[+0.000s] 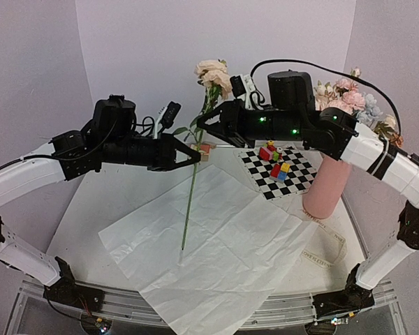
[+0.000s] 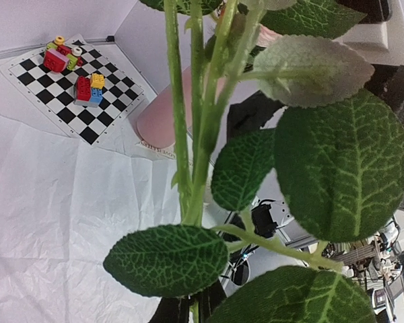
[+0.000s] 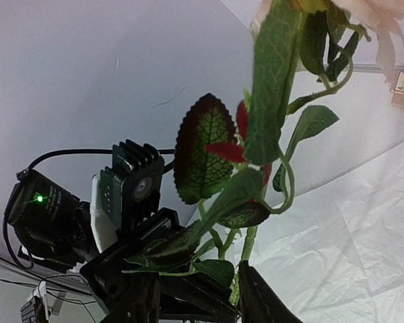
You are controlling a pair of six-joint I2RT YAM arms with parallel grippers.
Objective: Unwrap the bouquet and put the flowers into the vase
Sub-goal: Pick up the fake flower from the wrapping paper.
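Single flower (image 1: 190, 202) hung upright over the spread paper (image 1: 251, 258), left jaws clenched on its thin mid-stem, right jaws at the leaves, grip unclear; looked light, whippy, bloom fragile, best held on bare stem.

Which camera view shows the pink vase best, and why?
The top external view: the vase stands upright beside the checkered mat, only its top hidden behind the right arm. The left wrist view shows just a blurred part of it behind green stems. The right wrist view shows none of it.
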